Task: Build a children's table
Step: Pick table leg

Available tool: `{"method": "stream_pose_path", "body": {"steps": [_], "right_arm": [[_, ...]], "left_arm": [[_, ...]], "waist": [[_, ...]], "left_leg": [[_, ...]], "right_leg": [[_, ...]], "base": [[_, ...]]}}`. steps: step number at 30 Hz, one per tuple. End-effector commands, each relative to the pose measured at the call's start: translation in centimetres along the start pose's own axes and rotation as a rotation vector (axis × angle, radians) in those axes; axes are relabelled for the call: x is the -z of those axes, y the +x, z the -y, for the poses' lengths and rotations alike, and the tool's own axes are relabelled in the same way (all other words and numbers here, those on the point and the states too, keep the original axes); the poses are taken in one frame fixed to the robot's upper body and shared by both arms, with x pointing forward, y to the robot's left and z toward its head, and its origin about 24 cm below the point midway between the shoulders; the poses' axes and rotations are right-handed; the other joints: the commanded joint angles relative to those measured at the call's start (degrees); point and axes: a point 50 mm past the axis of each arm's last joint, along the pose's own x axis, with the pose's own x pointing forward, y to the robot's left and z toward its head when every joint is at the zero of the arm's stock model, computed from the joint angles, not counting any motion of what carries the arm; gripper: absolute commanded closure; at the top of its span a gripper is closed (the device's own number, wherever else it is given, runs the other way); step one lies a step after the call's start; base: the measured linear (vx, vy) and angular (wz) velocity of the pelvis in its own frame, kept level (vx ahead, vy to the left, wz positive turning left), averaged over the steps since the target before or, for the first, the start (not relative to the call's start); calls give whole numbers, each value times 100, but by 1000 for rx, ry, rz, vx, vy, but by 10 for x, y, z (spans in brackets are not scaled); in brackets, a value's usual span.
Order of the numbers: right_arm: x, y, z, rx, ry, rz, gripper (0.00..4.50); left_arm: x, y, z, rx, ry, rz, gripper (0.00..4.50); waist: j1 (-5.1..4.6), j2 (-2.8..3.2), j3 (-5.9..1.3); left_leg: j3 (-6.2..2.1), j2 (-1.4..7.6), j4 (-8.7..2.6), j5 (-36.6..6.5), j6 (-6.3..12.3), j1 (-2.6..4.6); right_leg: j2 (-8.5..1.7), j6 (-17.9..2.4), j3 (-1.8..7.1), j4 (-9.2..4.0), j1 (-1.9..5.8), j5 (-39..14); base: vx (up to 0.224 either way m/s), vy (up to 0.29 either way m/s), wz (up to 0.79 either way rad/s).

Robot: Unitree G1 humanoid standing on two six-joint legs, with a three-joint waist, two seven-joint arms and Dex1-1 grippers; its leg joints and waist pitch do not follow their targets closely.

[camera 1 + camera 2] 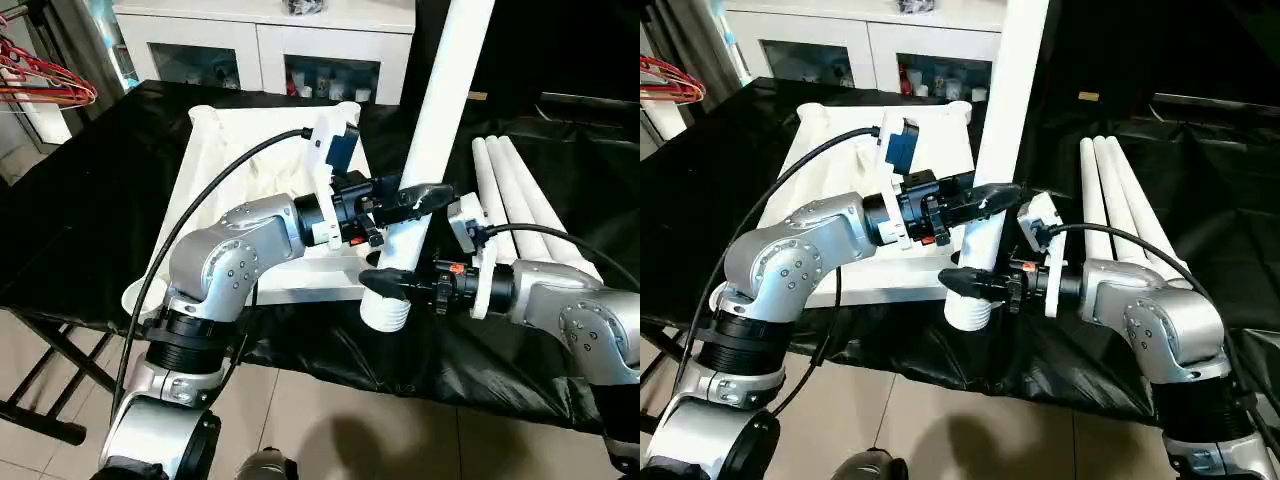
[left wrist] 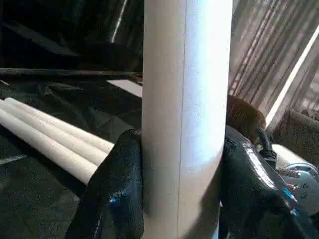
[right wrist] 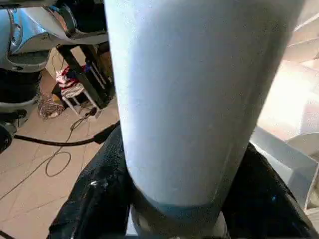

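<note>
A counter (image 1: 90, 200) draped in black cloth fills the middle of the frame. Behind it, top centre, stands a white cabinet (image 1: 265, 40) with glass doors; beige floor tiles (image 1: 330, 430) run along the bottom. The white table top (image 1: 240, 170) lies on the cloth at centre left, three spare legs (image 1: 520, 195) at right. One leg (image 1: 440, 120) stands upright at centre, gripped by the left tool (image 1: 415, 205) and, nearer its ribbed end, by the right tool (image 1: 390, 282).

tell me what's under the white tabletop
The tabletop lies on a black cloth that covers the whole work surface. What the cloth hides underneath cannot be seen, apart from dark folding legs at the near edge.
</note>
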Motion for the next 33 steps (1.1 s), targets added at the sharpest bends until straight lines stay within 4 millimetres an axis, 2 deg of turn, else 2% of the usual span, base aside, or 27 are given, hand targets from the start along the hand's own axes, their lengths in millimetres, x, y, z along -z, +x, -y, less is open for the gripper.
{"method": "stream_pose_path", "body": {"steps": [1, 2, 3, 4, 5, 7, 8, 9, 11, 12, 15, 16, 17, 18, 19, 20, 21, 22, 24, 25, 26, 27, 28, 29, 31, 32, 33], "right_arm": [[0, 0, 0, -5, -5, -9, 258], [0, 1, 1, 0, -6, -5, 258], [0, 1, 1, 1, -7, -5, 258], [0, 2, 1, 3, -7, -2, 258], [0, 3, 2, 19, -11, 8, 258], [-1, 6, 4, 40, -21, 24, 258], [-1, 6, 4, 42, -23, 26, 258], [-5, 9, 6, 69, -37, 59, 259], [-6, 10, 7, 82, -43, 74, 259], [-9, 13, 10, 103, -51, 99, 259], [-11, 16, 11, 119, -55, 114, 259], [-14, 17, 15, 156, -72, 129, 259], [-15, 17, 15, 160, -74, 131, 259], [-16, 18, 18, 196, -79, 152, 259], [-18, 18, 25, 265, -81, 185, 259], [-18, 18, 25, 265, -81, 185, 259], [-18, 18, 30, 338, -99, 199, 259], [-19, 17, 32, 370, -116, 202, 259], [-20, 15, 36, 432, -144, 219, 259], [-22, 13, 39, 472, -163, 234, 259], [-23, 11, 40, 491, -174, 250, 259], [-22, 10, 41, 521, -187, 261, 259], [-20, 6, 41, 568, -199, 283, 259], [-19, 3, 40, 585, -199, 292, 259], [-19, 1, 39, 605, -200, 309, 259], [-17, -6, 41, 637, -183, 344, 259], [-17, -6, 41, 638, -183, 345, 259]], "left_arm": [[-1, 4, 1, -2, -5, -18, 209], [-3, 4, -1, -16, -17, -5, 195], [-3, 4, -1, -14, -18, -4, 195], [-5, 3, 0, 2, -15, 1, 188], [-8, 1, -1, -6, 1, 28, 159], [-13, -2, -4, -33, 17, 61, 151], [-14, -2, -4, -37, 17, 62, 151], [-20, -6, -8, -54, 39, 109, 149], [-23, -8, -10, -71, 54, 131, 149], [-30, -13, -16, -125, 69, 180, 149], [-36, -17, -24, -223, 87, 203, 149], [-38, -22, -28, -248, 125, 195, 149], [-39, -23, -28, -251, 129, 193, 149], [-39, -29, -32, -269, 168, 176, 149], [-36, -40, -41, -322, 265, 113, 149], [-36, -40, -41, -322, 265, 113, 149], [-31, -48, -48, -369, 345, 31, 149], [-27, -52, -51, -393, 386, -20, 149], [-18, -58, -55, -400, 427, -96, 149], [-12, -61, -57, -400, 447, -141, 149], [-7, -63, -59, -408, 459, -173, 149], [0, -66, -62, -424, 479, -219, 149], [16, -69, -63, -398, 451, -259, 149], [23, -69, -61, -381, 433, -273, 149], [31, -69, -59, -341, 413, -289, 149], [51, -63, -56, -268, 372, -349, 149], [52, -63, -56, -267, 371, -350, 149]], "waist": [[28, -99, -468], [43, -58, -472], [35, -73, -470], [56, -52, -476], [53, -21, -475], [67, 1, -483], [58, -11, -478], [66, -49, -479], [61, -29, -488], [63, -70, -481], [42, -63, -490], [39, -113, -479], [49, -81, -488], [43, -100, -484], [54, -51, -480], [47, -47, -480], [43, 3, -494], [31, 4, -492], [20, 43, -504], [21, 41, -500], [23, 105, -505], [16, 76, -498], [1, 131, -496], [-2, 144, -497], [-31, 108, -505], [-46, 53, -499], [-34, 74, -495]], "left_leg": [[-218, 448, -337, -373, 267, 182], [-227, 450, -334, -393, 250, 180], [-219, 447, -333, -402, 246, 181], [-232, 447, -335, -417, 233, 185], [-230, 452, -336, -473, 201, 184], [-245, 456, -344, -520, 158, 187], [-240, 458, -349, -561, 146, 187], [-237, 448, -345, -576, 152, 186], [-231, 446, -346, -588, 139, 192], [-226, 445, -348, -573, 142, 186], [-232, 455, -350, -576, 125, 200], [-225, 454, -361, -545, 141, 195], [-226, 453, -359, -503, 133, 197], [-220, 448, -362, -489, 144, 191], [-233, 438, -369, -505, 138, 188], [-230, 436, -374, -568, 113, 198], [-253, 457, -402, -642, -37, 219], [-253, 463, -416, -673, -87, 224], [-251, 464, -422, -772, -211, 254], [-254, 463, -430, -790, -251, 241], [-252, 461, -432, -850, -305, 249], [-250, 454, -446, -1035, -374, 254], [-255, 454, -448, -1067, -403, 247], [-258, 462, -457, -1127, -436, 253], [-249, 456, -464, -1186, -439, 245], [-235, 440, -461, -1135, -378, 238], [-230, 438, -451, -1126, -343, 231]], "right_leg": [[-635, -1127, 319, -401, 233, -103], [-643, -1141, 317, -399, 234, -78], [-629, -1138, 319, -410, 228, -59], [-638, -1145, 317, -399, 234, -35], [-629, -1145, 319, -416, 225, 8], [-637, -1169, 313, -398, 234, 81], [-636, -1177, 314, -409, 233, 80], [-646, -1181, 318, -406, 240, 48], [-644, -1169, 313, -412, 236, -16], [-646, -1162, 314, -409, 232, -85], [-628, -1132, 309, -394, 219, -84], [-629, -1082, 315, -415, 221, -103], [-643, -1049, 318, -391, 211, -106], [-637, -1030, 319, -401, 208, -111], [-635, -951, 323, -419, 189, -198], [-621, -869, 325, -432, 167, -296], [-620, -755, 320, -417, 174, -297], [-608, -736, 321, -412, 164, -264], [-602, -763, 316, -384, 150, -103], [-616, -765, 324, -384, 151, -33], [-614, -769, 322, -374, 136, -29], [-621, -758, 329, -398, 150, -64], [-620, -758, 333, -387, 154, -66], [-629, -762, 330, -397, 147, -76], [-626, -822, 331, -375, 166, 32], [-625, -867, 332, -390, 177, 53], [-649, -878, 342, -402, 171, 1]], "base": [[0, 0, 0], [0, 0, 0], [0, 0, 0], [0, 0, 0], [0, 0, 0], [0, 0, 0], [0, 0, 0], [0, 0, 0], [0, 0, 0], [0, 0, 0], [0, 0, 0], [0, 0, 0], [0, 0, 0], [0, 0, 0], [0, 0, 0], [0, 0, 0], [0, 0, 0], [0, 0, 0], [0, 0, 0], [0, 0, 0], [0, 0, 0], [0, 0, 0], [0, 0, 0], [0, 0, 0], [0, 0, 0], [0, 0, 0], [0, 0, 0]]}}
